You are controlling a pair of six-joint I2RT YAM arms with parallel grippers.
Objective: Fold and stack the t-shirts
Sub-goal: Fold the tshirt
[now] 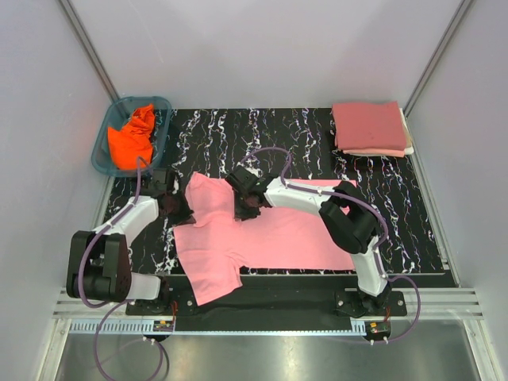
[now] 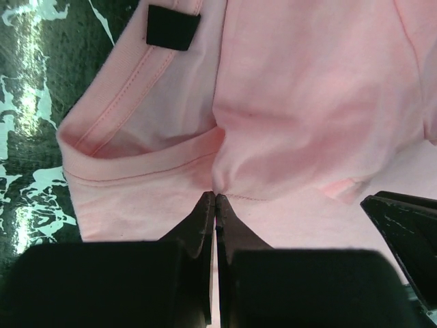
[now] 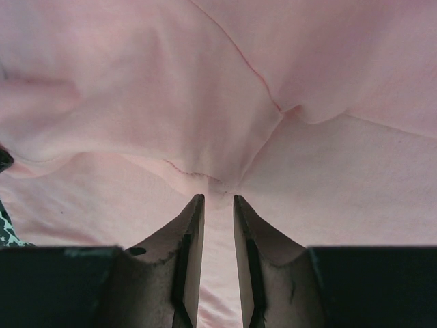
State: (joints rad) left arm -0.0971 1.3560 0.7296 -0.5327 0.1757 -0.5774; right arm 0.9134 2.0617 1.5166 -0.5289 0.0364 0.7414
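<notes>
Teal basket [image 1: 162,123] (back left) holds a crumpled orange t-shirt [image 1: 131,143].

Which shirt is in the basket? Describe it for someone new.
At the far-left corner of the mat stands a teal basket. Crumpled inside lies the orange shirt. No other is orange or crumpled: the pink shirt lies spread on the mat, the stack sits folded far right.

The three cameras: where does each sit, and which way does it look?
Top external: above, behind the arms, looking down on the table; both arms show.
Left wrist: on the left arm, looking along its shut jaws pinching the pink t-shirt.
Right wrist: on the right arm, looking along its parted jaws at pink cloth.
Shared: all three see that t-shirt.
</notes>
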